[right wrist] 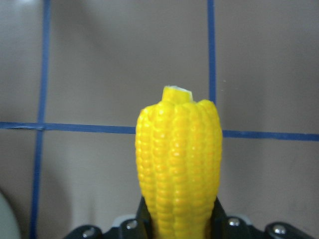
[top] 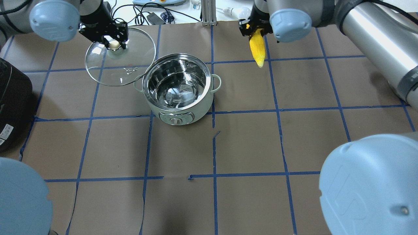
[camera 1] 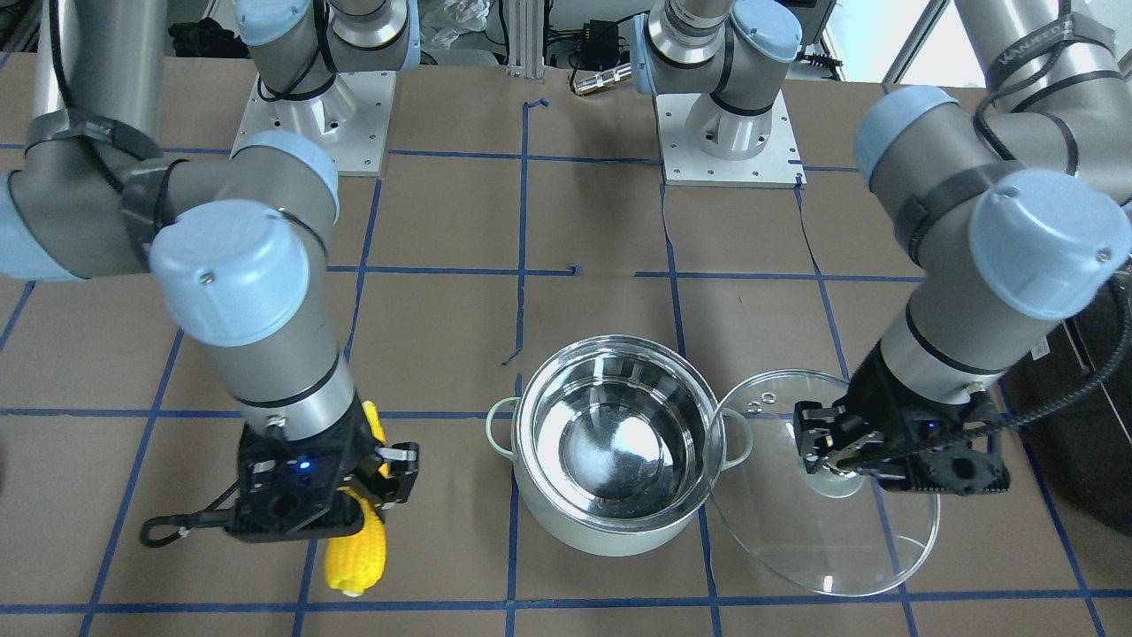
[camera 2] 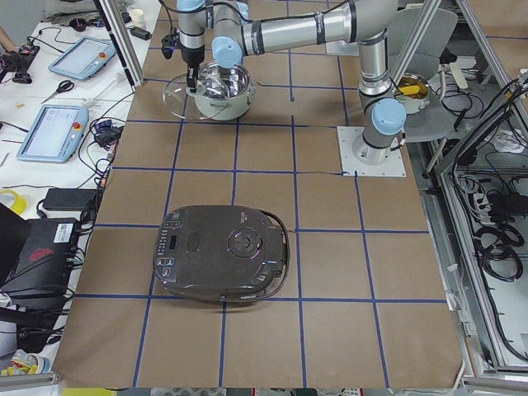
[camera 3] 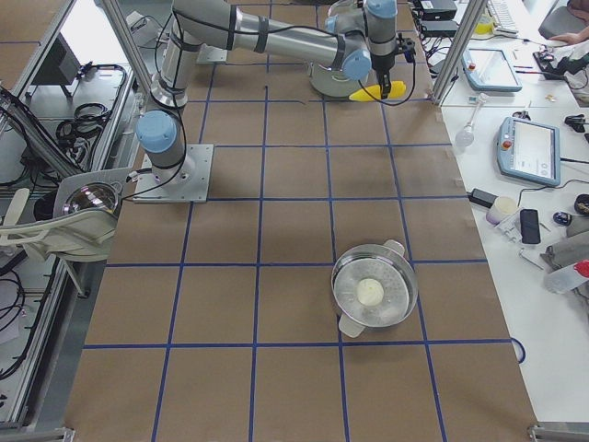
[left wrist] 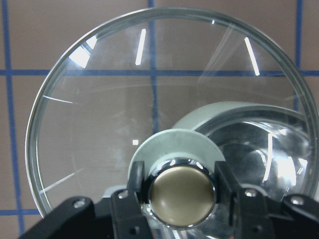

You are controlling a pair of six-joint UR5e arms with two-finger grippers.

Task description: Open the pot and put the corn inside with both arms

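Observation:
The pale mint-green pot point(camera 1: 610, 522) point(top: 178, 107) stands open, and its shiny steel inside is empty. My left gripper point(camera 1: 827, 451) point(top: 114, 42) point(left wrist: 182, 191) is shut on the brass-topped knob point(left wrist: 182, 196) of the clear glass lid point(camera 1: 831, 540) point(top: 107, 70). It holds the lid beside the pot, and the lid's rim overlaps one loop handle. My right gripper point(camera 1: 370, 478) point(top: 258, 31) point(right wrist: 179, 226) is shut on the yellow corn point(camera 1: 355, 553) point(top: 257, 50) point(right wrist: 177, 164). It holds the corn off the table on the pot's other side, about one pot width away.
A black glossy appliance point(top: 13, 98) point(camera 2: 221, 252) sits on the table at my far left. A steel steamer pot point(camera 3: 373, 295) with a pale round thing inside sits at my far right. Blue tape lines grid the brown table point(top: 248, 143).

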